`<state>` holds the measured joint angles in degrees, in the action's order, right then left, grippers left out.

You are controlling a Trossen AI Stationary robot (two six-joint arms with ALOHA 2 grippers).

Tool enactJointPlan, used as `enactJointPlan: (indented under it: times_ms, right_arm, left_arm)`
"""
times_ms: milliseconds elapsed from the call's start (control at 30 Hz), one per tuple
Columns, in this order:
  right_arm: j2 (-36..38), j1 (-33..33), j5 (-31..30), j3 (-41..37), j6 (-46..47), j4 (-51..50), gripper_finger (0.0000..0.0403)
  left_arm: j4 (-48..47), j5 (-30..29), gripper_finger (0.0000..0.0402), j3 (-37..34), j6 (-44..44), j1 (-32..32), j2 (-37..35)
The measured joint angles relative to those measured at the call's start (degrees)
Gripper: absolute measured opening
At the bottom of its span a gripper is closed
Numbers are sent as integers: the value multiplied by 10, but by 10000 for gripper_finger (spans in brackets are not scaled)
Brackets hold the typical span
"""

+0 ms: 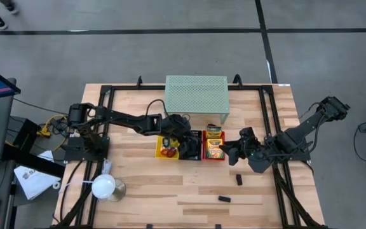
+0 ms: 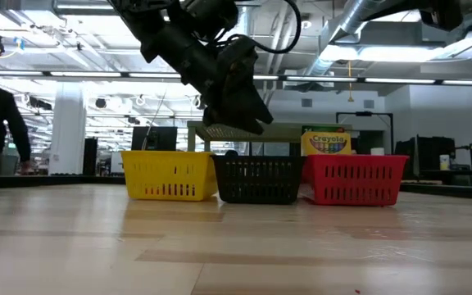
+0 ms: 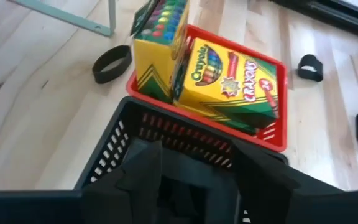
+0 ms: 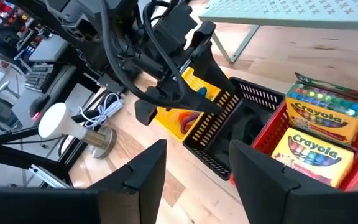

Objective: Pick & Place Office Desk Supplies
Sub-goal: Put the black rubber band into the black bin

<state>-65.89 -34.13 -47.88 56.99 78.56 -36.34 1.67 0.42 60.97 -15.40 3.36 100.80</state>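
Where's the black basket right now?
In the high view the black basket sits mid-table, between the yellow basket and the red basket, directly under the left gripper.

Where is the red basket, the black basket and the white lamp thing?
Red plastic basket (image 2: 355,182), low view, front wall.
Black plastic basket (image 2: 260,182), low view, front wall.
White round-headed lamp (image 1: 104,185), high view, round head.

Overhead cam straight down, whole table; low cam level at tabletop; both wrist cams close, sharing red basket (image 3: 272,134) (image 4: 353,171).
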Motion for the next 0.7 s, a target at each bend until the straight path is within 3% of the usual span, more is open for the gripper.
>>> enactJointPlan:
  times_ms: [200, 333, 467, 700]
  right_arm:
    - [0, -15, 8, 0, 57, -41, 173]
    - [-3, -30, 50, 0, 112, -72, 173]
    - [-35, -39, 148, 0, 203, -133, 173]
    - [-156, -51, 341, 0, 343, -192, 173]
  left_arm:
    - [-2, 2, 185, 0, -5, -3, -12]
    - [3, 2, 179, 0, -16, -8, -57]
    - [7, -8, 177, 1, -15, -23, -129]
    - [13, -65, 189, 1, -13, -48, -235]
